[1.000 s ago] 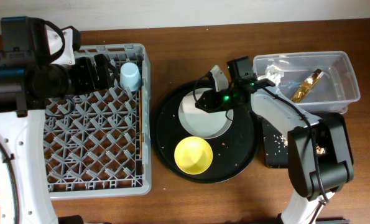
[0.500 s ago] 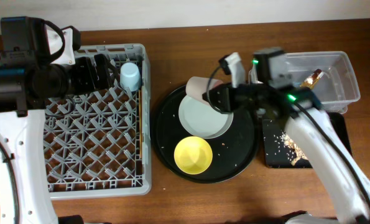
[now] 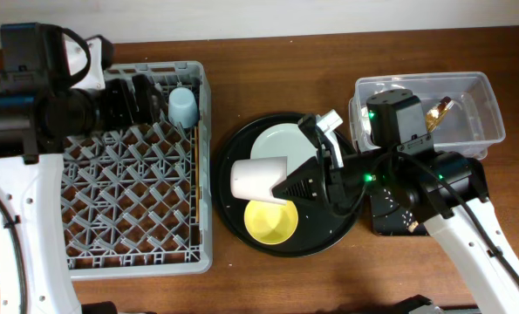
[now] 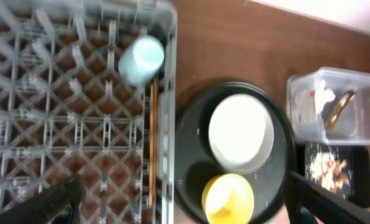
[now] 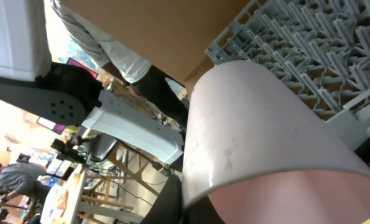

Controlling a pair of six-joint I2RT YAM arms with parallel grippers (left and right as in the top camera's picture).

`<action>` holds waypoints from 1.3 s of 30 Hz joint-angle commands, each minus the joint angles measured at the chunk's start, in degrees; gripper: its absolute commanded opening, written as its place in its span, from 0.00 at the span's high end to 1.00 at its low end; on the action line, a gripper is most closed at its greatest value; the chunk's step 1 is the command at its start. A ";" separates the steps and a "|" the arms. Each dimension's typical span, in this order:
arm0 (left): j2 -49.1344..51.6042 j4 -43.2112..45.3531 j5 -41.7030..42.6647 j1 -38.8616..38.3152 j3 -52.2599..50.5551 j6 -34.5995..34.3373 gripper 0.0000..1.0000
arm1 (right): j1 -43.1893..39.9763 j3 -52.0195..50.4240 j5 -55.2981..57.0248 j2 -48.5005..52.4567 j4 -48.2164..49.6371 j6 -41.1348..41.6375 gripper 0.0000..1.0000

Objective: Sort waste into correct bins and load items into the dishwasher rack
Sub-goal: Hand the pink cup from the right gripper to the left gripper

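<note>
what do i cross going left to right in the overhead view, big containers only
dishwasher rack → round black tray → clear tub

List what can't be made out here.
- Right gripper: fingers hidden behind pink cup, which covers part of right wrist view.
- Shallow black tray: mostly under right arm overhead; its scraps blurred in left wrist view.
- Left gripper: fingers cut off at left wrist view's bottom edge.
- Chopsticks: too thin to count, either view.
</note>
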 commanded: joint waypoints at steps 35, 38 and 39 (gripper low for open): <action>-1.20 -8.90 38.32 -18.18 -0.11 32.26 0.46 | -7.41 4.81 -18.05 -1.25 23.69 17.25 0.18; -1.20 -8.92 14.25 -11.72 -0.11 20.76 0.46 | -9.97 4.76 -17.75 -1.20 23.65 17.25 0.02; -1.20 -8.96 2.47 -9.81 -0.13 14.95 0.45 | -9.90 4.63 -16.65 -1.18 23.65 17.18 0.01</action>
